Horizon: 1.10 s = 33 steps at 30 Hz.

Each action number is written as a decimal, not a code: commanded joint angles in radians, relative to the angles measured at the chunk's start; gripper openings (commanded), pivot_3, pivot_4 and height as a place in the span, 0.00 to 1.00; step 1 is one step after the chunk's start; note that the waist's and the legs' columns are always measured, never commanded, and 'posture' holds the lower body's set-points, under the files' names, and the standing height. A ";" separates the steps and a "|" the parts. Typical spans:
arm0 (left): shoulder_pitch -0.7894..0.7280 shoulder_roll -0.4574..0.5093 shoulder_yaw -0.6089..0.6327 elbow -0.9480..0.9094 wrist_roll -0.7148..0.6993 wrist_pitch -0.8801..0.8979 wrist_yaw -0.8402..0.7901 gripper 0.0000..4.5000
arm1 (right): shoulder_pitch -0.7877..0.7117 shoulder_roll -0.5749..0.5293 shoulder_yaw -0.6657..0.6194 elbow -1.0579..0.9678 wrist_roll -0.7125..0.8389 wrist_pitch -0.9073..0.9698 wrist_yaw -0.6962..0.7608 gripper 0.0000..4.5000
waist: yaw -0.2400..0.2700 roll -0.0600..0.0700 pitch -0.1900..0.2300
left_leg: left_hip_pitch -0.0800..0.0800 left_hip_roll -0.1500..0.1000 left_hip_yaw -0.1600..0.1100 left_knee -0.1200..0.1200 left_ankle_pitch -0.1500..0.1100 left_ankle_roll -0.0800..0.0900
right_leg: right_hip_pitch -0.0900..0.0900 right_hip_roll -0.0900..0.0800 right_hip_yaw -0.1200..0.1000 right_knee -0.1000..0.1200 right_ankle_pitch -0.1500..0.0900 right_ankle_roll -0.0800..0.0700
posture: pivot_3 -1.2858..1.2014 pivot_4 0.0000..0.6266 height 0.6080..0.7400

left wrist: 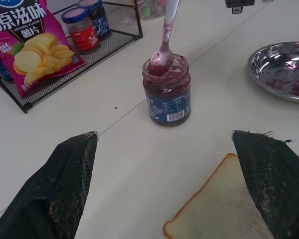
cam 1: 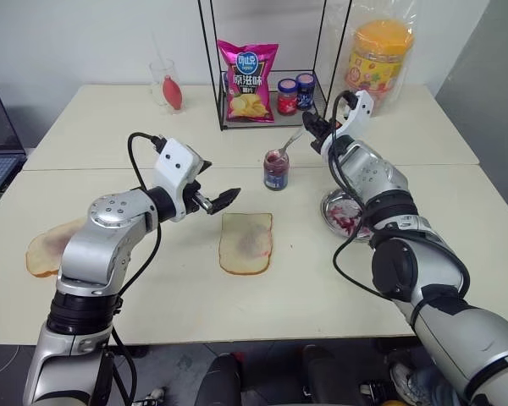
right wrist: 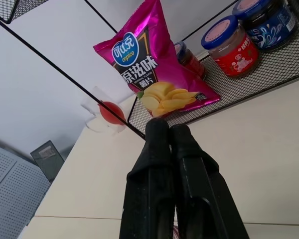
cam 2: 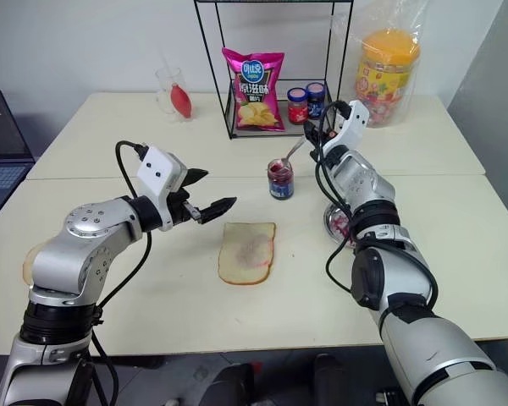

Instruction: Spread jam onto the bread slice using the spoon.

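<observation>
Spoon: we see the spoon with its bowl at the mouth of the jam jar, handle slanting up toward the right tool; bowl looks coated.
Right tool: clenched, fingers pressed together on the spoon handle as we read it; grip point itself is small in the head views.
Left tool: left tool released, jaws spread wide, hovering on the jar's near left, above the bench.
Jam: jam in the jar, plus smears in the metal dish to the jar's right.
Bread slice: bread slice flat on the bench just in front of the jar, pinkish patch in its centre.
Risk: we judge the thin handle could twist in the pinch and drip jam on the bench during the carry; dragging the spoon over the rim could tip the unsteadied jar.
</observation>
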 commanded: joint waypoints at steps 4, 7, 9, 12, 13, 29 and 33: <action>-0.026 -0.006 0.001 -0.002 0.009 -0.027 -0.003 1.00 | -0.040 -0.007 -0.033 -0.050 0.054 0.029 -0.014 0.01 | 0.000 0.000 0.000 | 0.000 0.000 0.000 0.000 0.000 0.000 | 0.000 0.000 0.000 0.000 0.000 0.000 | 0.52 0.24 1.00; -0.031 -0.010 0.004 0.004 0.009 -0.028 -0.003 1.00 | -0.041 -0.013 -0.044 -0.051 0.065 0.032 -0.021 0.01 | 0.000 0.000 0.000 | 0.000 0.000 0.000 0.000 0.000 0.000 | 0.000 0.000 0.000 0.000 0.000 0.000 | 0.52 0.24 1.00; -0.032 -0.012 0.005 0.005 0.007 -0.030 -0.003 1.00 | -0.041 -0.017 -0.047 -0.053 0.066 0.035 -0.023 0.01 | 0.000 0.000 0.000 | 0.000 0.000 0.000 0.000 0.000 0.000 | 0.000 0.000 0.000 0.000 0.000 0.000 | 0.52 0.24 1.00; -0.036 -0.023 0.014 0.007 -0.007 -0.026 -0.005 1.00 | -0.040 -0.020 -0.057 -0.056 0.073 0.040 -0.028 0.01 | 0.000 0.000 0.000 | 0.000 0.000 0.000 0.000 0.000 0.000 | 0.000 0.000 0.000 0.000 0.000 0.000 | 0.52 0.24 1.00; -0.038 -0.028 0.018 0.007 -0.012 -0.028 -0.006 1.00 | -0.039 -0.022 -0.058 -0.057 0.073 0.041 -0.028 0.01 | 0.000 0.000 0.000 | 0.000 0.000 0.000 0.000 0.000 0.000 | 0.000 0.000 0.000 0.000 0.000 0.000 | 0.52 0.24 1.00; -0.011 -0.025 0.043 -0.011 -0.028 -0.031 -0.021 1.00 | -0.011 -0.033 -0.082 -0.186 0.135 0.126 -0.046 0.01 | 0.000 0.000 0.000 | 0.000 0.000 0.000 0.000 0.000 0.000 | 0.000 0.000 0.000 0.000 0.000 0.000 | 0.52 0.24 1.00; 0.044 -0.004 0.076 -0.056 -0.044 -0.035 -0.035 1.00 | 0.056 0.000 -0.048 -0.434 0.202 0.273 -0.077 0.01 | 0.000 0.000 0.000 | 0.000 0.000 0.000 0.000 0.000 0.000 | 0.000 0.000 0.000 0.000 0.000 0.000 | 0.52 0.24 1.00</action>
